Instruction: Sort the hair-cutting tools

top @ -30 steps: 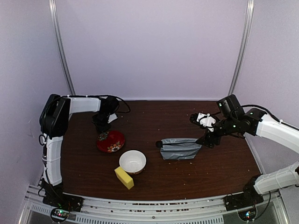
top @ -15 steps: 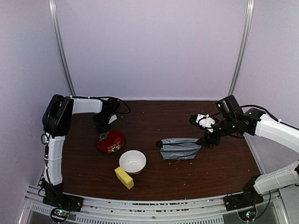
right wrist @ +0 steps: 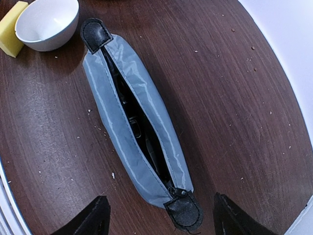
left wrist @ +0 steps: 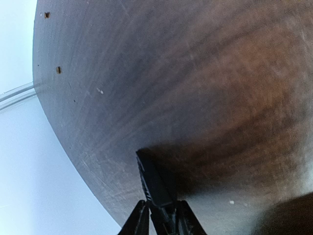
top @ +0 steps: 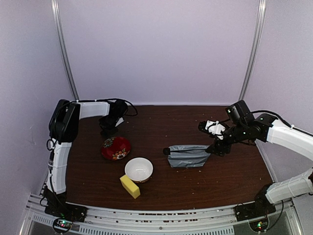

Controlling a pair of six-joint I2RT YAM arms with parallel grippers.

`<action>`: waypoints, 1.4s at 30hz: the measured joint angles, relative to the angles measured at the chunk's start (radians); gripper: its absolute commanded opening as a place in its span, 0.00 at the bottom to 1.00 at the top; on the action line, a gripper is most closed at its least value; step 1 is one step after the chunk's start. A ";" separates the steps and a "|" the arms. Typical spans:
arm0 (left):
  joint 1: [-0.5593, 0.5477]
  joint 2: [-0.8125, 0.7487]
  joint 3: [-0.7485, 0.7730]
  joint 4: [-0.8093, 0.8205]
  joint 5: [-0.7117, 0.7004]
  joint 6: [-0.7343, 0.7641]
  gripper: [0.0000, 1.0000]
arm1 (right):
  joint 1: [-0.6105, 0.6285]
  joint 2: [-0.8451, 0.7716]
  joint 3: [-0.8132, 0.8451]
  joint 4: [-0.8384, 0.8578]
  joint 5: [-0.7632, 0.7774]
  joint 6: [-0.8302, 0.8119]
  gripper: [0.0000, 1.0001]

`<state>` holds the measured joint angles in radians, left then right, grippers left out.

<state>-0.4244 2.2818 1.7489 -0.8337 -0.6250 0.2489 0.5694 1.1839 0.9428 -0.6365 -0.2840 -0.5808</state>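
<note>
Comb (left wrist: 152, 183), slim and black, is between the closing fingers of the left gripper (left wrist: 164, 219) at the bottom centre of the left wrist view, over the dark wooden table (left wrist: 195, 73). The right gripper (right wrist: 164, 220) hangs spread wide over an unzipped grey pouch (right wrist: 112, 103) mid-frame. A white bowl (right wrist: 46, 22) and a yellow sponge (right wrist: 11, 27) sit upper left in the right wrist view.

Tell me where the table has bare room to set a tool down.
Bare: the near right of the table, in front of the grey pouch; also the far middle, between the red plate and the pouch. Crowded: left of centre, where plate, white bowl and yellow sponge cluster.
</note>
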 measured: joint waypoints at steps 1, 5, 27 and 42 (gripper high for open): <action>0.000 0.011 0.016 -0.008 -0.002 -0.005 0.18 | 0.000 0.000 0.000 0.000 0.000 0.000 0.73; 0.000 0.046 0.061 -0.053 -0.005 -0.032 0.20 | 0.000 0.000 0.000 -0.003 0.000 0.000 0.73; 0.001 0.116 0.183 -0.216 -0.022 -0.114 0.00 | -0.002 0.000 0.000 -0.004 0.000 0.000 0.72; -0.131 -0.178 0.062 -0.268 0.014 -0.219 0.00 | -0.005 0.002 0.000 -0.008 0.001 -0.001 0.71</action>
<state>-0.5556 2.1040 1.8111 -1.1015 -0.6113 0.0303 0.5648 1.1854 0.9432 -0.6441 -0.2832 -0.5816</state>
